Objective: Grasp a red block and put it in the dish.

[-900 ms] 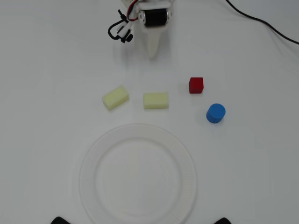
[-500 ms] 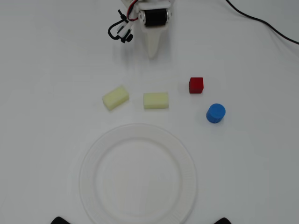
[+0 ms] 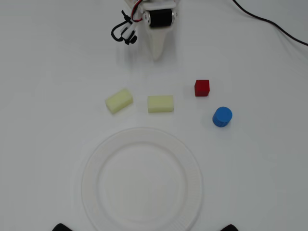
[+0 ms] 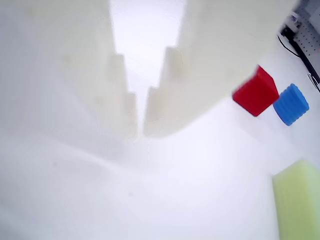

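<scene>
The red block (image 3: 201,88) is a small red cube lying on the white table, right of centre; it also shows in the wrist view (image 4: 255,92) at the right. The dish (image 3: 141,219) is a large white ribbed plate at the bottom centre, and nothing lies in it. My white gripper (image 3: 158,55) is at the top centre, well apart from the block, up and to its left. In the wrist view the gripper (image 4: 142,131) has its fingertips almost touching, with nothing between them.
A blue cylinder (image 3: 222,117) stands just below and right of the red block and shows in the wrist view (image 4: 291,104). Two pale yellow blocks (image 3: 119,100) (image 3: 160,104) lie between the gripper and the dish. A black cable (image 3: 269,23) runs across the top right.
</scene>
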You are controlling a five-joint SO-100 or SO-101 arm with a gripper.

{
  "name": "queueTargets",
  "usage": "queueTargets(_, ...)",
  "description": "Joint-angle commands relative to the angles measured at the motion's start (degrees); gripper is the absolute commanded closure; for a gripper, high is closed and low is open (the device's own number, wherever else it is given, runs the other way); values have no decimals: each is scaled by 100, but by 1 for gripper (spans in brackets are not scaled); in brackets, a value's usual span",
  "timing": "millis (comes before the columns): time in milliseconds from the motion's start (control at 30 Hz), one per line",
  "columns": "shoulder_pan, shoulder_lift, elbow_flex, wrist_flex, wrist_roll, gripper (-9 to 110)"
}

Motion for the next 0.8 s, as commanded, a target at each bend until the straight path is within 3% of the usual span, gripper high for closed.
queueTargets(0,149,993,211,44,-79,101)
queueTargets(533,-545,-3718,-3366,0,62,101)
queueTargets(767,-1081,-5651,-4772,0,158,92)
